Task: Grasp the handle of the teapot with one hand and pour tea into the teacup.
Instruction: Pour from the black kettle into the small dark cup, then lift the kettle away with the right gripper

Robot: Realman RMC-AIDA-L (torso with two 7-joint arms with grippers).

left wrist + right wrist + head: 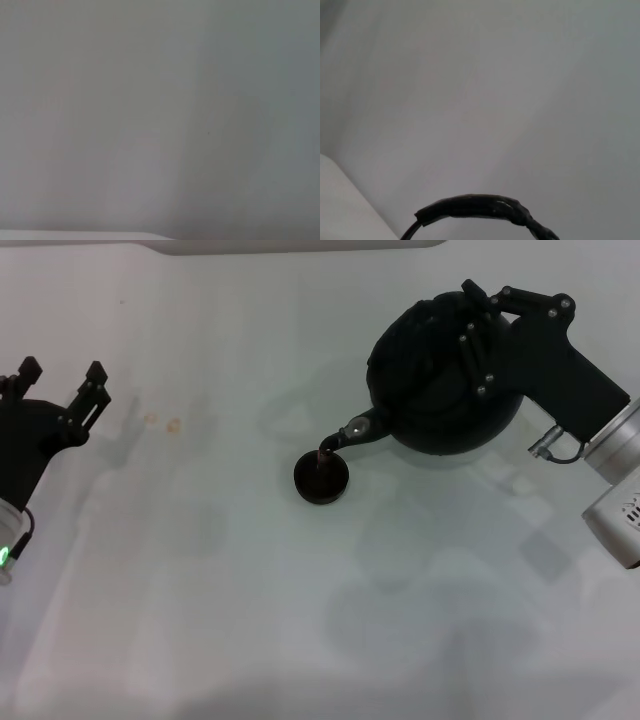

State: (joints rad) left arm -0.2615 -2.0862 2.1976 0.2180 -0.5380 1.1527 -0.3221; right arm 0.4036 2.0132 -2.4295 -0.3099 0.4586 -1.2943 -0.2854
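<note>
The black teapot [440,380] hangs tilted at the right of the head view, its spout [352,433] pointing down over the small dark teacup [321,478] on the white table. A thin brownish stream of tea [321,452] runs from the spout into the cup. My right gripper [480,335] is shut on the handle [480,207], which shows as a black arch in the right wrist view. My left gripper [60,385] is open and empty at the far left, parked away from the cup.
The white table [200,590] spreads around the cup. Two small pale orange marks [163,422] lie on it at the left. The left wrist view shows only bare pale surface [160,120].
</note>
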